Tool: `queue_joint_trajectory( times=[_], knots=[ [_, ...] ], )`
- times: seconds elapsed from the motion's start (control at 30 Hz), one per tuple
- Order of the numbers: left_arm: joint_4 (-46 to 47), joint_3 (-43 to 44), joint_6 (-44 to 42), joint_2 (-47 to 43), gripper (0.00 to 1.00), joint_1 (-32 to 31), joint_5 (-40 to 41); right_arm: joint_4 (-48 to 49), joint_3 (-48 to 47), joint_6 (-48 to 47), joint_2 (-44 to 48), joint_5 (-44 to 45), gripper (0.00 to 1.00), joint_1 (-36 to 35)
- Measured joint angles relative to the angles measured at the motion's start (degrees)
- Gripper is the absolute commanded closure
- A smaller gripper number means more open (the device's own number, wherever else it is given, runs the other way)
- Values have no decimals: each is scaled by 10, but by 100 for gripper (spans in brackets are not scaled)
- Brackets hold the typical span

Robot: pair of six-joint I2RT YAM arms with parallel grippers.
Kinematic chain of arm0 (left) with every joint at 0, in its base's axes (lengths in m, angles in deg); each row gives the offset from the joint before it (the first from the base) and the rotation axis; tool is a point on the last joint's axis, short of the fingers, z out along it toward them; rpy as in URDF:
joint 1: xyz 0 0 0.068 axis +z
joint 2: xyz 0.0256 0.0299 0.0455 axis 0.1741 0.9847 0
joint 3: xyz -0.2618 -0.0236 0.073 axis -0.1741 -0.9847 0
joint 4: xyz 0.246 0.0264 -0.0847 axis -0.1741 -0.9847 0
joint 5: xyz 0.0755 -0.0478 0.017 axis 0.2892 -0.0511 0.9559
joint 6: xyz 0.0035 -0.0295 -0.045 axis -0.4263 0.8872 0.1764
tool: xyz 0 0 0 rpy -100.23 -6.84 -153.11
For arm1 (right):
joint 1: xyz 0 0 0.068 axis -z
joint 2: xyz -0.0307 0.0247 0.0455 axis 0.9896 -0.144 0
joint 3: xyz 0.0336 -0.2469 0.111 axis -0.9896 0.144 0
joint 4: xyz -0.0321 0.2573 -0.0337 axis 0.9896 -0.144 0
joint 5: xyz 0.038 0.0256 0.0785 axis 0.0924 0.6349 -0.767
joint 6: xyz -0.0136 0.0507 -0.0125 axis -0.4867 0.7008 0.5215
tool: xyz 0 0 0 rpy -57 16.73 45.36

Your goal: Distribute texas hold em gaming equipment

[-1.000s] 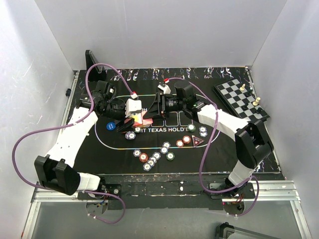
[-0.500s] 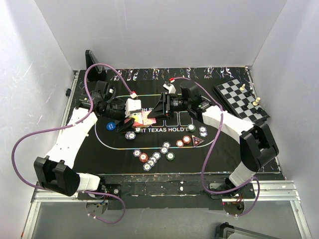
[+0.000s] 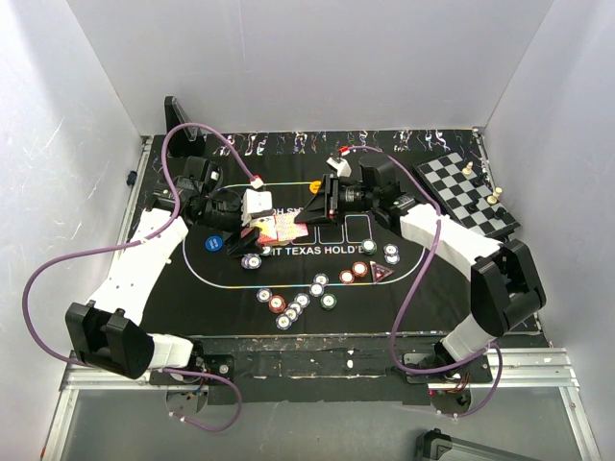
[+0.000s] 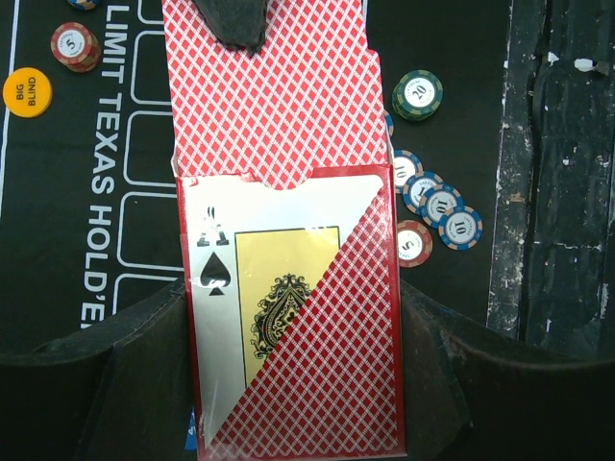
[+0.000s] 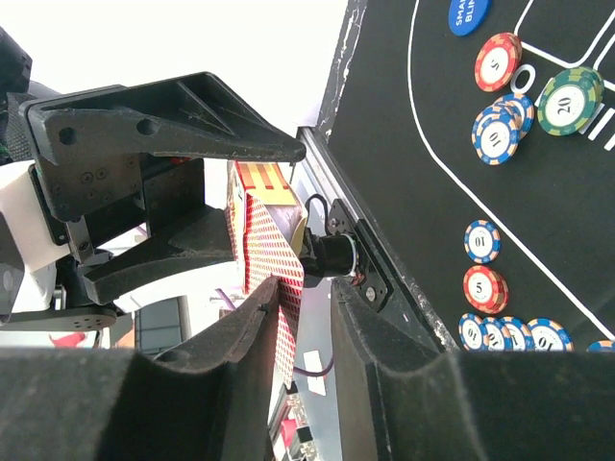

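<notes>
Rightward retreat of right gripper point(image 3: 315, 202) over the last second, jaws narrowing to pinch the top edge of red-backed cards point(image 4: 269, 96); left gripper point(image 3: 258, 229) clamped on card box point(image 4: 298, 327) above the middle of the mat point(image 3: 221, 279); cards half out of box, so looks like dealing can begin; chips point(image 3: 298, 303) lying loose on mat

Glossy card box point(image 4: 317, 384), smooth paper playing cards point(image 4: 279, 106), matt mat point(image 4: 58, 192).

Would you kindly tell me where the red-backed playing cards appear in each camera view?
Top external: red-backed cards at centre, just above the white lettering.
Left wrist: cards fill the centre, half out of their box.
Right wrist: cards edge-on, lower left.
Shared landmark: the poker chips.
</notes>
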Motion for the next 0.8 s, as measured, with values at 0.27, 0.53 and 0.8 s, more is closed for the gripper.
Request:
queue_joint_trajectory(
  times=[0.27, 0.53, 0.8],
  knots=[
    [3, 0, 7, 0, 100, 0, -3, -11, 0, -3, 13, 2, 74, 9],
    [5, 0, 12, -1, 100, 0, -6, -33, 0, -12, 30, 7, 87, 29],
    [7, 0, 16, -1, 100, 0, -6, -52, 1, -18, 48, 8, 99, 53]
  ],
)
